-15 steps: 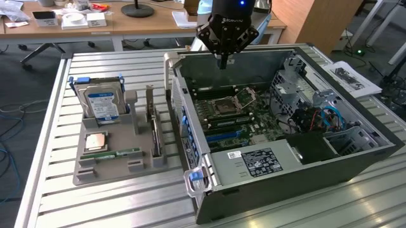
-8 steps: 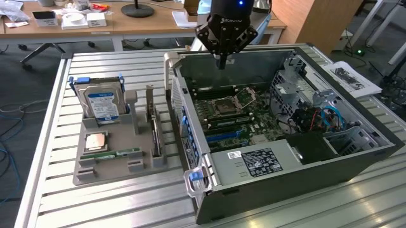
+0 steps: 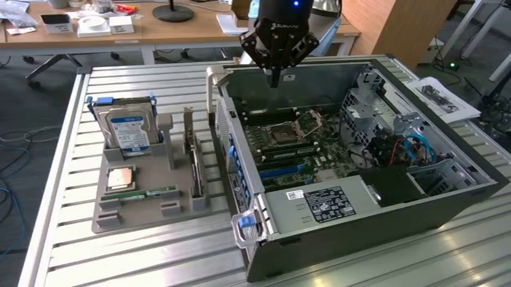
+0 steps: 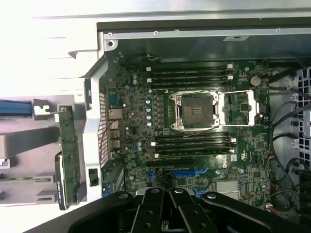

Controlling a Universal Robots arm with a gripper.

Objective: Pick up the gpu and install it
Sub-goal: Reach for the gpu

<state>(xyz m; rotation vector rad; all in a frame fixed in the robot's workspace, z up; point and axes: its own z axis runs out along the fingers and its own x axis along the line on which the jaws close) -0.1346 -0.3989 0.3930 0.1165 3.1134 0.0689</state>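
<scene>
A: How do the jaws stand?

B: Pressed together, tip against tip, with nothing between them. The gripper hangs over the open computer case, near its far wall, above the motherboard.

A: Is it touching anything?

B: No. It is in the air, clear of the board and of the case walls.

A: And the gpu?

B: The gpu stands on its long edge in a slot of the grey holder. The holder sits on the slatted table, at the exterior view's left of the case. The card is on the side of the holder nearest the case, and well apart from the gripper.

A: What else is in that holder?

B: 1 hard drive with a blue label, upright at the far end. Nearer the camera, 1 processor chip lies flat, and a green memory stick lies just beside it.

A: And from the wrist?

B: The closed jaws point down at the board. Its processor socket lies open, and a blue slot runs close under the tips.
</scene>
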